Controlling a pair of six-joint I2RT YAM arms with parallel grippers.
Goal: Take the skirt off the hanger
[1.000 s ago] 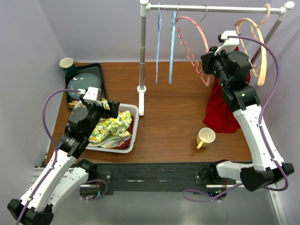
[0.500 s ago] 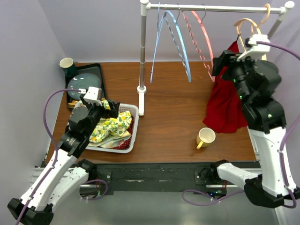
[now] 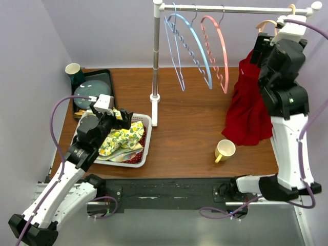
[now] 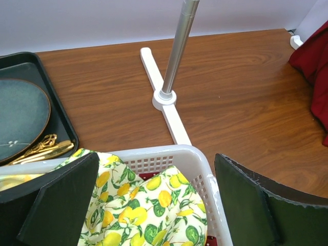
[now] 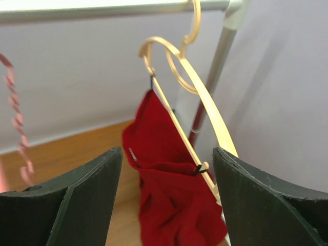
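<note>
I am finding no writing, brand, number or sign to read in any view; a small pale tag [image 5: 132, 154] on the red skirt [image 5: 169, 205] is showing nothing legible.

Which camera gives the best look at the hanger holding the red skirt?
The right wrist view: the tan hanger is close up, hooked over the rail, the red skirt clipped beneath. The top view shows only a sliver behind the right arm. The left wrist view misses it.
</note>
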